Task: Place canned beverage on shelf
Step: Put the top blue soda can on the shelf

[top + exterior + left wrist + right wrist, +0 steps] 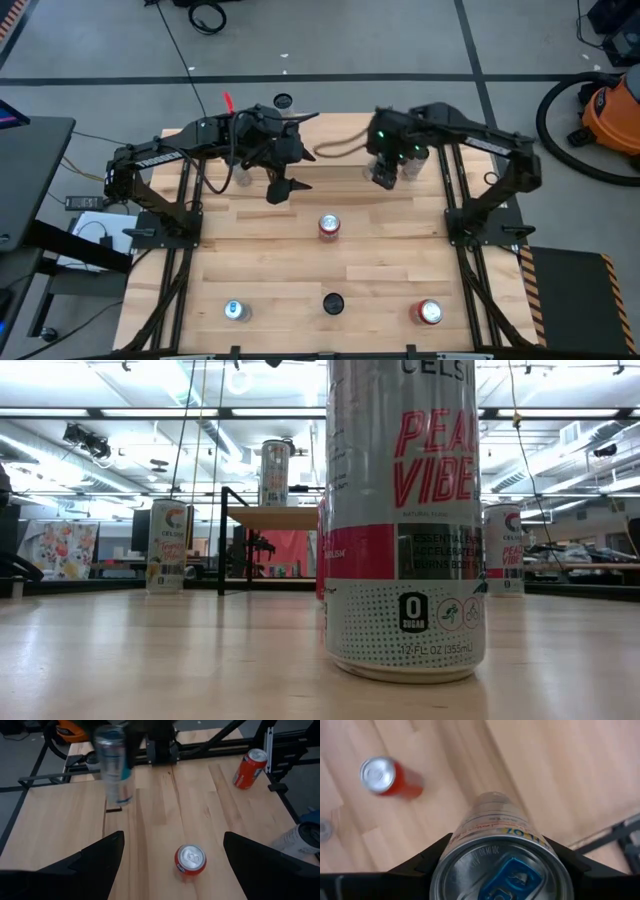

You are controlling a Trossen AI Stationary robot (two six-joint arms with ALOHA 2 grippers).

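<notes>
My right gripper (385, 172) is shut on a silver canned beverage with a blue tab (495, 850) above the table's far middle. The left wrist view shows this can (114, 767) hanging clear of the wood. In the low view the shelf (275, 517) stands far back on thin black legs, with another can (275, 472) upright on its top board. My left gripper (280, 190) hovers open over the far left-middle, with nothing between its fingers. A red can (190, 860) stands on the table nearer the front. My right gripper pinches the silver can's two opposite sides just below its top rim (451, 851) between its two fingers (422, 862). The fingers come from above, pointing steeply down. The can hangs upright below them, lifted clear of the table.
A silver-topped red can (329, 226) stands mid-table. A blue-topped can (235, 311) and a red can (428, 313) stand near the front edge. Other cans stand far left (167, 545) and far right (503, 550). A black-topped can stands at front centre and fills the low view.
</notes>
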